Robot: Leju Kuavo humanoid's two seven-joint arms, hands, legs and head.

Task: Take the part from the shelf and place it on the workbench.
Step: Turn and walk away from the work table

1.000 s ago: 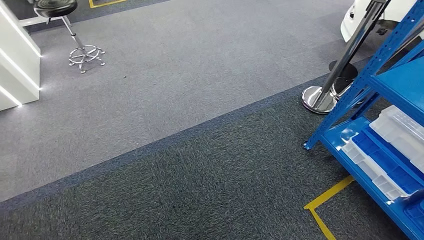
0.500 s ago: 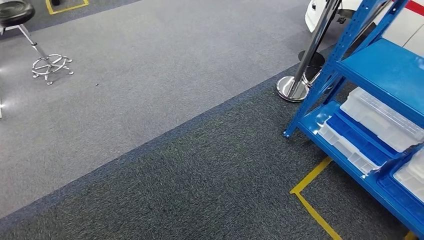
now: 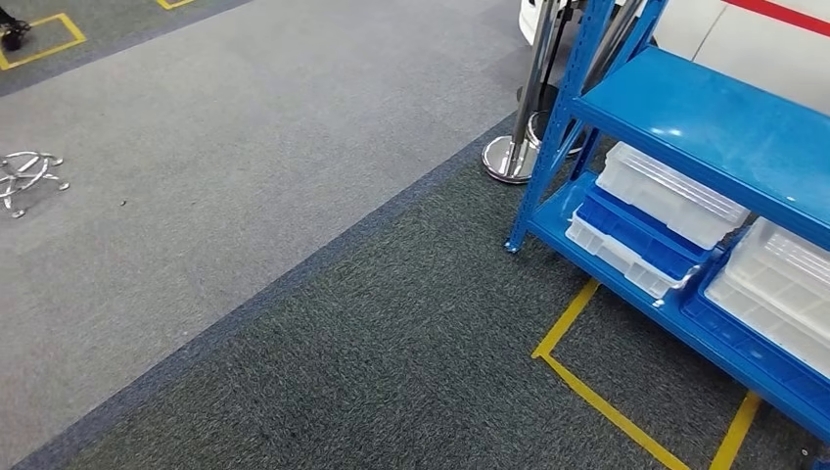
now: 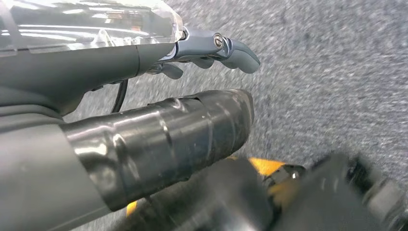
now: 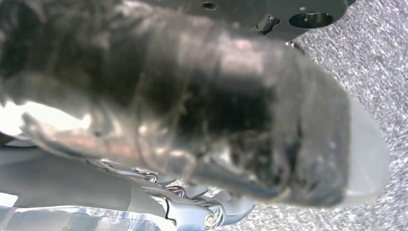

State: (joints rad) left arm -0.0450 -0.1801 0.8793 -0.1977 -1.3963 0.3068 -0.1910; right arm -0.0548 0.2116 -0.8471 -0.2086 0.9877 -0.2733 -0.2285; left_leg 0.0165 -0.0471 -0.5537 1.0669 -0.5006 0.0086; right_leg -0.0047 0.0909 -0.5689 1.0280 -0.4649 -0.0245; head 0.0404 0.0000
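Compared with the earlier head views, the whole scene has shifted to the left across the picture. This is camera motion: the robot is turning or walking toward the shelf, and the objects themselves have not moved. The blue shelf now occupies the right side of the head view, with its upper deck and lower level both exposed. The stool base has slid to the far left edge, and the chrome post base stands just beside the shelf's near-left upright.

On the lower level lie clear plastic bins stacked with blue trays. The part to be taken cannot be identified from these pictures; by judgement it lies in or among those bins. The workbench cannot be located here.

Yellow floor tape marks a box in front of the shelf, probably the standing position for the pick.

The left hand hangs over the carpet, its fingers extended and apart with nothing between them. The right hand is partly hidden by a blurred dark part very close to the lens; its fingers appear empty, but whether they are apart or together cannot be told.

Task status, by judgement: approach phase, no grasp begun. The next requirement is to square up to the shelf inside the tape mark before raising either arm.
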